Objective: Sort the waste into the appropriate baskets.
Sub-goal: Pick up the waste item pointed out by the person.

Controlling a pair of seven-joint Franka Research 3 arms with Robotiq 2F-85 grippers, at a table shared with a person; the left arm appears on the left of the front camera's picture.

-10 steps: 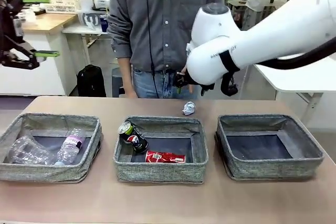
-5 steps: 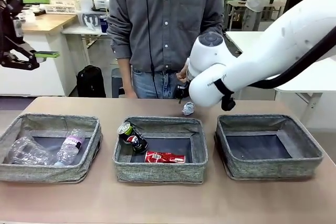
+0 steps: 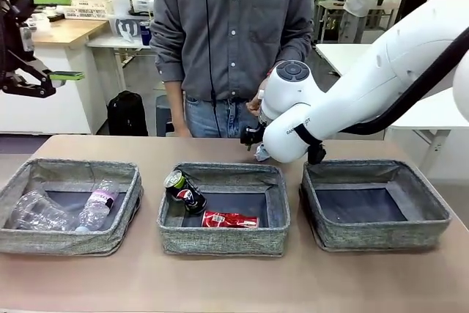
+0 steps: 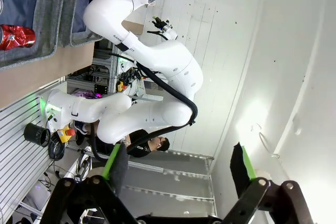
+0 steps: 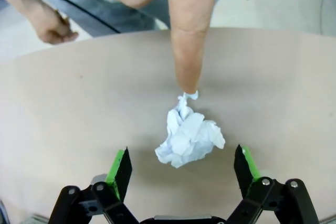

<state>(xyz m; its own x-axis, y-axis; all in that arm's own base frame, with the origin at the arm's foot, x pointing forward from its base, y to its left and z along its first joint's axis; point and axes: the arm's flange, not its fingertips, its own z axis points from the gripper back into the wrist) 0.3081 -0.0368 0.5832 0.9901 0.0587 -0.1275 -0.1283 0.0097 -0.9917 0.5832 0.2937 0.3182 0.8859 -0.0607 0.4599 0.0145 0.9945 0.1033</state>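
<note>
right wrist view: crumpled paper ball [image 5: 189, 138] is seen lying on the surface [image 5: 79, 129], centred just ahead of the right pincer [image 5: 184, 167], between the lines of its two spread green pads; not yet touched.
ball axis: roughly round, a twisted tip pointing away from the pincer; no grasp direction is favoured.
person's finger [image 5: 187, 40]: tip is held at the ball's far tip, touching or nearly so; contact cannot be told.
front view: right pincer [image 3: 253, 137] is mostly hidden behind its own wrist; paper ball [image 3: 259, 154] lies behind the middle basket [image 3: 224, 242], well apart from the right basket [image 3: 375, 234].
nearer arm: right, by far; left pincer [image 3: 45, 38] is raised at the far left, jaws spread, nothing held.
next move, judged: a short straight advance, then closing; the finger is a pinch risk.
sorted already: bottles in left basket [image 3: 69, 240], cans in middle.
</note>
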